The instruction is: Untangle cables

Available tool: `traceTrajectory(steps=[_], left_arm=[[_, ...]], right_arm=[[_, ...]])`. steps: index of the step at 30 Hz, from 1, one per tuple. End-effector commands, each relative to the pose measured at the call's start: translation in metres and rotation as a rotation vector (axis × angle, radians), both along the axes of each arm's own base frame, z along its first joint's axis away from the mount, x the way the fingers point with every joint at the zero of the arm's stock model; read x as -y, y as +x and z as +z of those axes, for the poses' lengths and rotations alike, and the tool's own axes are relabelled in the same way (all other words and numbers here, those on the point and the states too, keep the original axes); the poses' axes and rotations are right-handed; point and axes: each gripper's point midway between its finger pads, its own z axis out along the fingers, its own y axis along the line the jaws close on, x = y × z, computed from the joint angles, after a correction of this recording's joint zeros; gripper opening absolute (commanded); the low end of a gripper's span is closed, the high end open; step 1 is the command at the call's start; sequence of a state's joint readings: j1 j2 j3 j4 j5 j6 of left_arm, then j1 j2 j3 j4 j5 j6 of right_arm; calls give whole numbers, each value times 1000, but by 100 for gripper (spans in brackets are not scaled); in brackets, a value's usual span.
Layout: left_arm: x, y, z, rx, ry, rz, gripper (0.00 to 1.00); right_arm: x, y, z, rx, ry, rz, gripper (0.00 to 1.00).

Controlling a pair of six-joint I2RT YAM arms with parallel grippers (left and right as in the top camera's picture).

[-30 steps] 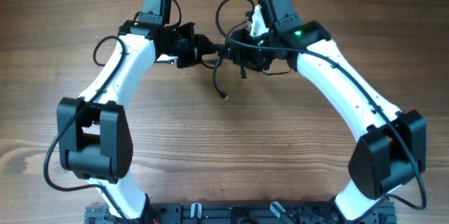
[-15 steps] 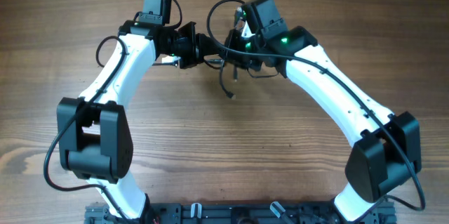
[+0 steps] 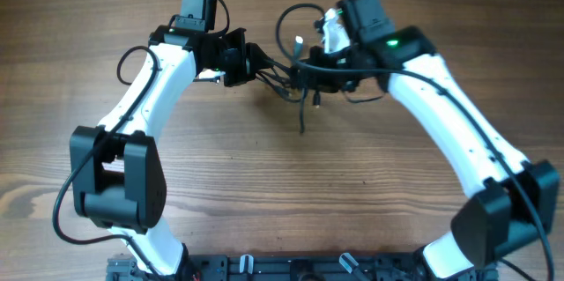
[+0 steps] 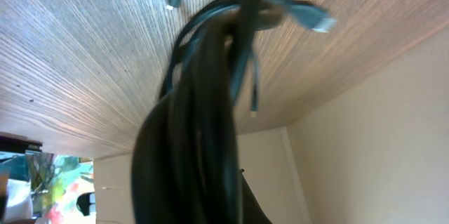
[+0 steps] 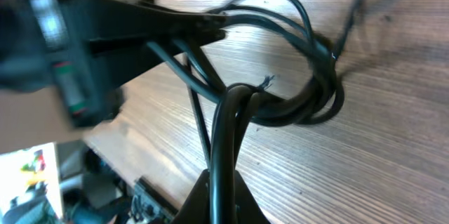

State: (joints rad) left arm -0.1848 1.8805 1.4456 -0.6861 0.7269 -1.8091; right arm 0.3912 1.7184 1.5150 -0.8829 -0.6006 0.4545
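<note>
A: Overhead, our left gripper (image 3: 263,59) and right gripper (image 3: 304,71) both pinch the cables (image 3: 284,85), strung between them over the table (image 3: 264,193).

B: Left wrist: we see one thick bunch. Right wrist: loops wound together. We judge nearly all untangling remains.

Fills the overhead view with brown wood: a table (image 3: 282,184), grain running side to side. Carries a black rail (image 3: 264,268) with small clips along the near edge. Shows again in both wrist views (finer, paler grain, tilted). Beyond its edge in the left wrist view, a plain cream wall (image 4: 379,133); lower left there, a bright blurred patch (image 4: 31,182), greenish, too soft to name.
</note>
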Motion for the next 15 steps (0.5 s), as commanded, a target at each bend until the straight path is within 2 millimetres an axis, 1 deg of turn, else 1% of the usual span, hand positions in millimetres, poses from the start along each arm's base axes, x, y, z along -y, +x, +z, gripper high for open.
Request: traceTrajectory(steps=[1, 3, 4, 6, 7, 9, 11, 13, 15], left_arm=[[-32, 22, 2, 136, 150, 33, 4], [-39, 25, -2, 227, 230, -42, 4], [-43, 27, -4, 280, 278, -89, 4], [-50, 30, -7, 380, 365, -195, 4], [-54, 31, -9, 470, 430, -305, 4], [-54, 31, -10, 578, 480, -450, 4], [-55, 27, -12, 695, 534, -635, 4], [-55, 22, -14, 773, 567, -780, 4], [-56, 19, -16, 804, 577, -842, 4]], right_arm=[[25, -8, 76, 133, 226, 69, 4], [49, 0, 99, 167, 298, 17, 4], [59, 4, 104, 170, 318, -14, 4], [74, 12, 108, 169, 335, -64, 4], [85, 18, 108, 172, 333, -98, 4], [97, 24, 108, 175, 326, -141, 4], [112, 37, 101, 197, 257, -216, 4], [140, 54, 81, 221, 83, -351, 4], [174, 62, 60, 221, -117, -496, 4]])
